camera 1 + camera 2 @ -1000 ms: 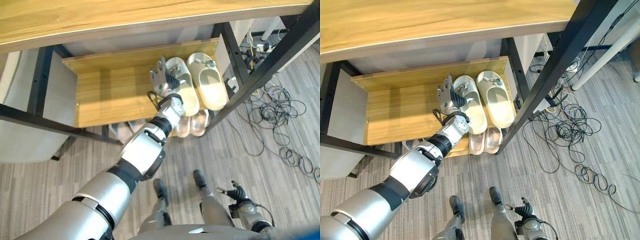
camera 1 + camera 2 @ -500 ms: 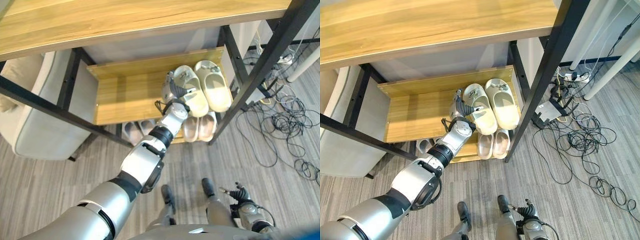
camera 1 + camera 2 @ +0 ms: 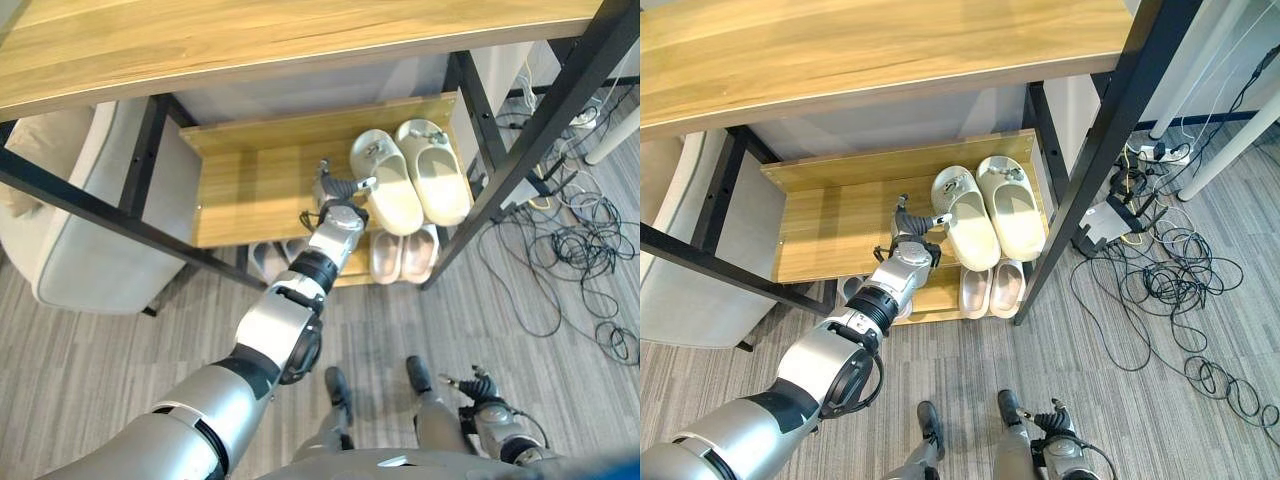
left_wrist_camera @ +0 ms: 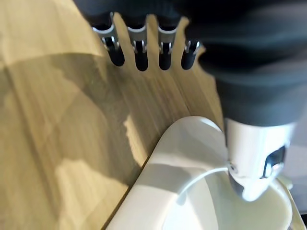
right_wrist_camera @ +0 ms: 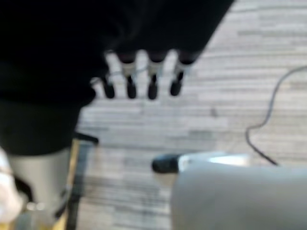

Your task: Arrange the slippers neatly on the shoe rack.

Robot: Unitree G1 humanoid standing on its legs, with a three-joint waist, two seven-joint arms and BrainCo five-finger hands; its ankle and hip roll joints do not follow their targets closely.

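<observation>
- Two cream slippers (image 3: pixel 410 185) lie side by side, toes toward the back, on the wooden shoe rack (image 3: pixel 250 190) shelf's right end.
- Left hand (image 3: pixel 335 190), fingers straight, thumb touching the nearer slipper.
- Right hand (image 3: pixel 478 388) hangs relaxed above grey plank floor (image 3: pixel 120 370).

Left hand (image 3: pixel 335 195) now off left cream slipper (image 3: pixel 387 183), drawn back beside its heel over shelf (image 3: pixel 245 190); fingers straight, thumb toward slipper.

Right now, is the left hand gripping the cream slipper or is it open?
Open. The left hand rests beside the cream slipper on the shelf, fingers straight over the wood, thumb touching the slipper's edge.
</observation>
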